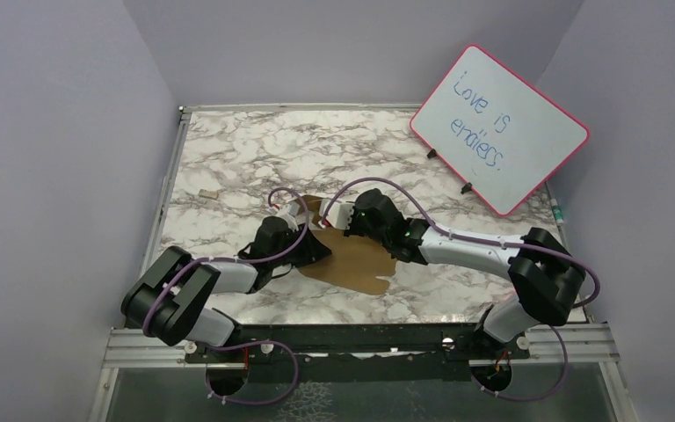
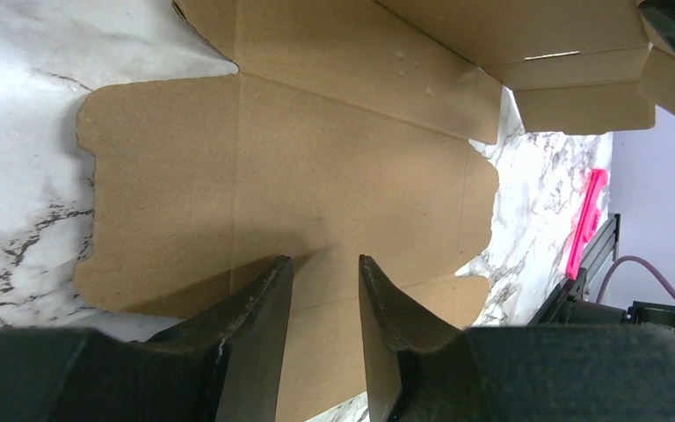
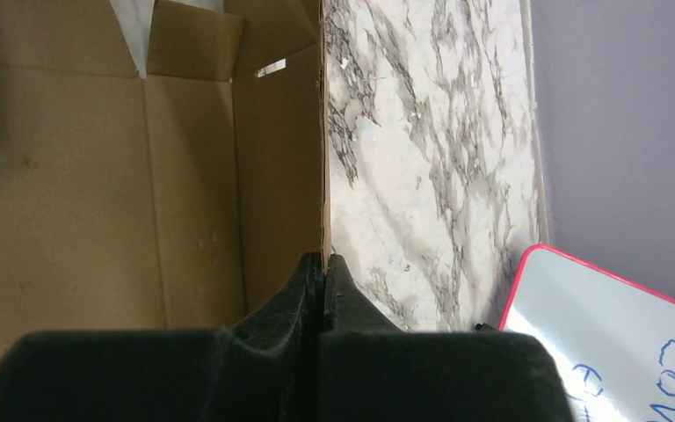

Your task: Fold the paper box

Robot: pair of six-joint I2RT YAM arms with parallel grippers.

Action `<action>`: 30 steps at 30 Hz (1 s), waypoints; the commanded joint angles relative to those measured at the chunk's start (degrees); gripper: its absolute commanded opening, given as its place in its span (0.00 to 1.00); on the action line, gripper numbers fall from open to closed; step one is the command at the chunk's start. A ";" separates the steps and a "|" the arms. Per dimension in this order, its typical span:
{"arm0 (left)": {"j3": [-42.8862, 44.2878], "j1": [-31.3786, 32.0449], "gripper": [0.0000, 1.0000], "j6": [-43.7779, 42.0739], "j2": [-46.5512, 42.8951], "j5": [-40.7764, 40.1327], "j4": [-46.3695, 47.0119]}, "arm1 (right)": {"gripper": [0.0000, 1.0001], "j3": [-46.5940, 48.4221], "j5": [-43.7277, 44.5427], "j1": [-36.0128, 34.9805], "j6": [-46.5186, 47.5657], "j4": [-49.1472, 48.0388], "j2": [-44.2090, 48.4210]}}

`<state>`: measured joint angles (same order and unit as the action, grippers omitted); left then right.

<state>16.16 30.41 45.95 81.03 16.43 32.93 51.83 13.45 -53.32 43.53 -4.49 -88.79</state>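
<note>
- Brown cardboard, unmarked: the paper box (image 1: 362, 265) is a die-cut sheet, mostly flat, lying on the marble-patterned table (image 1: 255, 149) about midway between the left and right edges and closer to the near edge than the far one.
- Left wrist view: the broad panel of the sheet (image 2: 316, 158) lies flat on the marble, with crease lines, rounded flap corners and a notched outer edge. Toward the far right part of the sheet a section is lifted and partly folded.
- Left gripper (image 2: 323, 261): fingers parted by a moderate gap, nothing between them. Both tips are over the flat panel and cast a shadow on it; contact with the cardboard cannot be told.
- Right gripper (image 3: 323, 259): fingers pressed together on the thin edge of a raised side panel of the box (image 3: 70, 193). That panel stands upright from the sheet, with bare marble just beyond it.
- Top view: the left gripper (image 1: 315, 244) and right gripper (image 1: 332, 220) are near each other at the far left part of the sheet.
- Pink-framed whiteboard (image 1: 501, 127) is propped at a tilt by the far right corner of the table, handwritten "Love is endless."
- Small tan scrap (image 1: 206, 194) lies near the left edge, well apart from the box.
</note>
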 commanded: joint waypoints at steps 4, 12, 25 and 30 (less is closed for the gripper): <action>1.80 -0.14 0.47 -1.23 -0.54 -0.83 -5.44 | 0.01 -1.51 2.34 -0.64 1.28 -1.97 0.92; 14.31 -4.43 0.62 -12.37 -12.24 -3.81 -31.09 | 0.01 -2.71 6.92 -0.58 5.36 -4.45 0.75; 28.59 -22.16 0.70 -18.68 -14.01 3.29 -43.06 | 0.01 -2.88 5.84 -0.64 11.35 -6.38 4.34; 37.07 -25.07 0.70 -22.46 -3.79 9.22 -44.99 | 0.01 -3.51 4.28 -0.64 12.43 -6.54 5.26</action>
<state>46.87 7.27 28.10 70.57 19.09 -9.13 49.54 18.76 -53.56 53.91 -8.60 -85.52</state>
